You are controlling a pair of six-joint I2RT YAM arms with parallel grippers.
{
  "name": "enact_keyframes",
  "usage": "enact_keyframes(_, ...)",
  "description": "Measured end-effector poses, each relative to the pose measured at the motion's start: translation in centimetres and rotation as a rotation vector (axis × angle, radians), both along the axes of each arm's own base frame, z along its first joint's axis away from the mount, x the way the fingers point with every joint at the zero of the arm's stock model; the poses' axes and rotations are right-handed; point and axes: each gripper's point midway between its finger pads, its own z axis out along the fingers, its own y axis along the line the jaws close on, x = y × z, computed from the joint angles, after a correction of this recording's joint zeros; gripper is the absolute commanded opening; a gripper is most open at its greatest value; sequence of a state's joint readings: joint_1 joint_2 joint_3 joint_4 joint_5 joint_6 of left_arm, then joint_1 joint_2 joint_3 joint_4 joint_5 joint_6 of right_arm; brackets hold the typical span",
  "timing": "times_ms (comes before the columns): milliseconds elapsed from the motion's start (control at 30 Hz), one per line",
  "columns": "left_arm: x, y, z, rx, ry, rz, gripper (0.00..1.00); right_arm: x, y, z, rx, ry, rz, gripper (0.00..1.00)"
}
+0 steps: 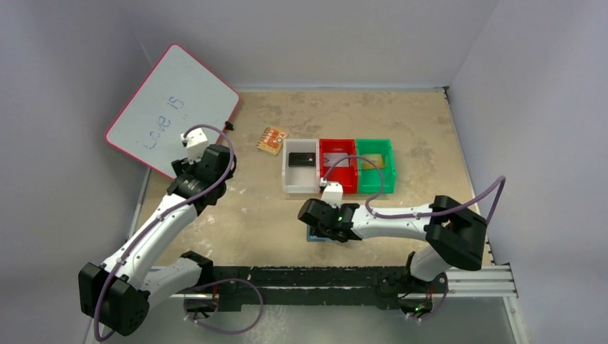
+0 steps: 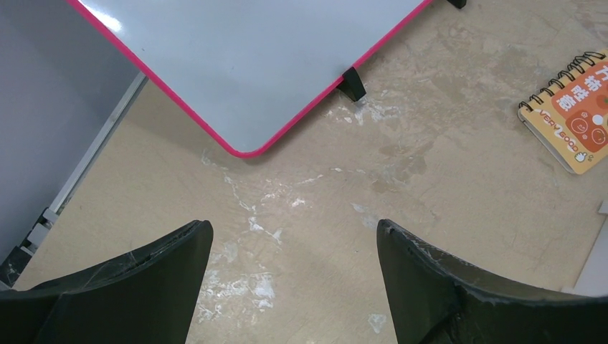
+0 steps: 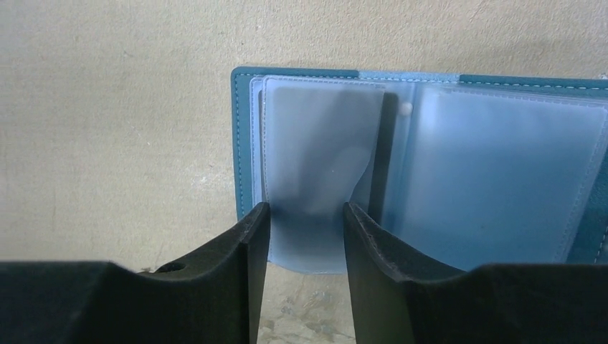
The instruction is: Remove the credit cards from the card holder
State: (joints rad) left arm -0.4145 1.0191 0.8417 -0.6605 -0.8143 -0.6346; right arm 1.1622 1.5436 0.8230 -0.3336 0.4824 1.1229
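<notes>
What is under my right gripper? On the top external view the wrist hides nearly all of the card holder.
Observer: The card holder lies open, clear pockets facing up. The right gripper has its fingers either side of the left pocket at its near edge.
Operator: Is there a card in that pocket?
Observer: A grey card seems to show through it, blurred by the frosted plastic. The right pocket shows no such shape.
Operator: And my left gripper?
Observer: The left gripper is open above the table, near the whiteboard corner, with nothing between its fingers.
</notes>
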Motion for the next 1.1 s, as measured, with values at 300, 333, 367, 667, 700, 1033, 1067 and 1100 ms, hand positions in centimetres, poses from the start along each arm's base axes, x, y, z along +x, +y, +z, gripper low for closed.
enact_keyframes(300, 0.1, -0.8, -0.4, -0.036, 0.012, -0.034, 0.84, 0.5, -0.1, 0.2, 0.130, 0.001, -0.012, 0.42)
enact_keyframes(333, 0.1, -0.9, -0.4, -0.038, 0.011, -0.036, 0.84, 0.5, -0.1, 0.3, 0.142, 0.003, -0.012, 0.45)
enact_keyframes(367, 0.2, -0.9, -0.4, -0.040, 0.010, -0.037, 0.84, 0.5, 0.0, 0.3, 0.150, 0.004, -0.012, 0.49)
enact_keyframes(667, 0.2, -1.3, -0.5, -0.055, 0.015, -0.052, 0.84, 1.3, 0.5, 0.4, 0.127, -0.005, -0.023, 0.50)
enact_keyframes(700, 0.2, -1.3, -0.5, -0.056, 0.015, -0.053, 0.84, 1.8, 0.2, 0.2, 0.078, -0.011, -0.041, 0.46)
enact_keyframes(1033, 0.2, -1.3, -0.5, -0.054, 0.015, -0.054, 0.83, 1.9, -1.7, -0.1, -0.011, -0.018, -0.084, 0.35)
enact_keyframes(1067, 0.2, -1.3, -0.5, -0.055, 0.014, -0.054, 0.83, 1.9, -1.8, -0.1, -0.013, -0.018, -0.086, 0.36)
enact_keyframes(1100, 0.3, -1.3, -0.5, -0.055, 0.014, -0.055, 0.83, 1.8, -1.8, -0.1, -0.015, -0.016, -0.087, 0.39)
